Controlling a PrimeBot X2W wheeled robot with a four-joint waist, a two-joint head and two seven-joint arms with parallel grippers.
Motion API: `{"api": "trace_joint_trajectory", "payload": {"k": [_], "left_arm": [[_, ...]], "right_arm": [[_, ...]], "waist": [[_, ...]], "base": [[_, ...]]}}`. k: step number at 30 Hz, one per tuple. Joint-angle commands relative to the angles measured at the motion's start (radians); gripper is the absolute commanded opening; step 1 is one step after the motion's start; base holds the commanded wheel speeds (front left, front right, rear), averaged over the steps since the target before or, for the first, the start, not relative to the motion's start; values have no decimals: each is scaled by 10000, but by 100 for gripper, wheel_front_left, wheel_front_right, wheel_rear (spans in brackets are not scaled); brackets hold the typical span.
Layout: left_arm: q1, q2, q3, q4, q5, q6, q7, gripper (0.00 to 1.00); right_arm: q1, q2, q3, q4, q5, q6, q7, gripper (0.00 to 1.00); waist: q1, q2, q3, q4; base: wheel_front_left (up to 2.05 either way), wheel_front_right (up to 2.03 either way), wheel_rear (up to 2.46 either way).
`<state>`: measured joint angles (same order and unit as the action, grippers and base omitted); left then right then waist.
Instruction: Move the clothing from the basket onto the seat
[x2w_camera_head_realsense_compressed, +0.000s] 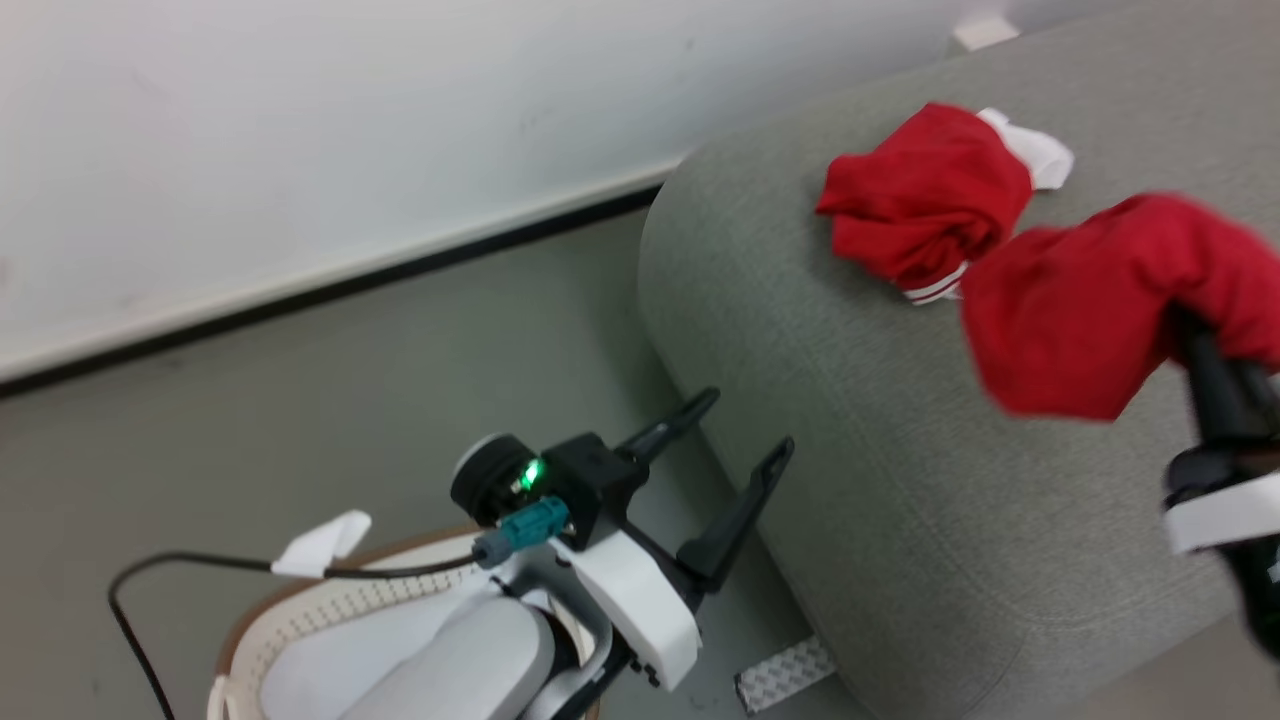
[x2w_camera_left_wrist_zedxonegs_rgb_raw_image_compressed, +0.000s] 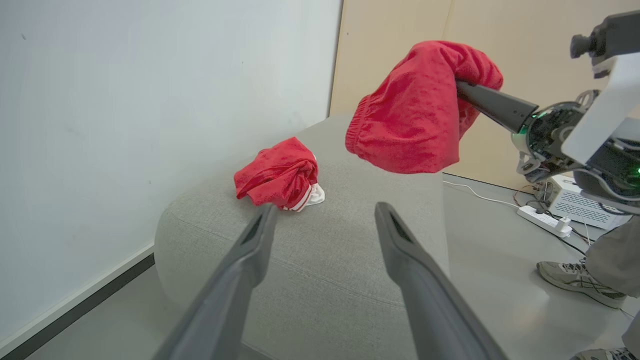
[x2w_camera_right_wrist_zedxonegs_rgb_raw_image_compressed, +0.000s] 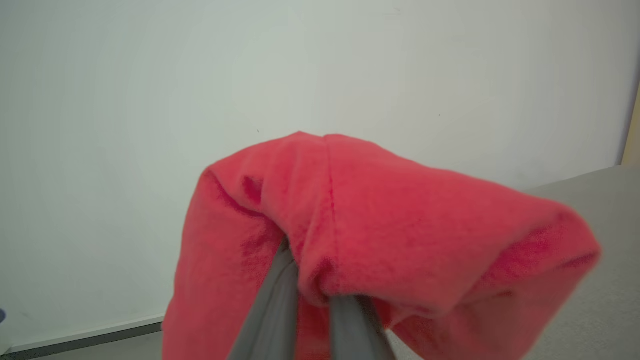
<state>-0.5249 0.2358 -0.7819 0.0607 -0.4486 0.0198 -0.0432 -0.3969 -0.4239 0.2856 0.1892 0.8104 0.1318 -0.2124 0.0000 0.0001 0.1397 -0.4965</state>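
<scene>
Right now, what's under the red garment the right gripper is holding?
The held garment hangs clear above bare seat; the other red garment lies apart, not beneath it. The fabric drapes over the right gripper, hiding its fingertips.

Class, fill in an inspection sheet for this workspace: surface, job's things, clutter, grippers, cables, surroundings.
Surface: grey sofa, one red garment with striped trim lying on it.
Job's things: second red garment held above the sofa; basket on the floor.
Clutter: white patterned strip by the sofa's base.
Grippers: left gripper open, empty; right gripper shut on that second garment.
Cables: black cable by the basket; power strip on the floor.
Surroundings: white wall, a person's shoe.
</scene>
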Motion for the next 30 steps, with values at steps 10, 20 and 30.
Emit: {"api": "trace_joint_trajectory", "payload": {"k": [10,20,30], "left_arm": [[-1515,661,239,-686,535,-72,902,100],[-1775,830,383,-918,677,108,896,100],[-1571,754,409,-608,445,134,548,100]], "right_arm": [[-2527,-1310,-1223,2244,909,-22,249,0],[-3368,-2533,-1132,5425,1402,-22,1424,0],[-3655,-2398,197,6920,1134,-22,2817,48]], "waist": [[0,-1,3601,1782],[0,-1,4611,2746],[0,-1,3931,2549]], "base": [[0,0,0],[0,0,0],[0,0,0]]}}
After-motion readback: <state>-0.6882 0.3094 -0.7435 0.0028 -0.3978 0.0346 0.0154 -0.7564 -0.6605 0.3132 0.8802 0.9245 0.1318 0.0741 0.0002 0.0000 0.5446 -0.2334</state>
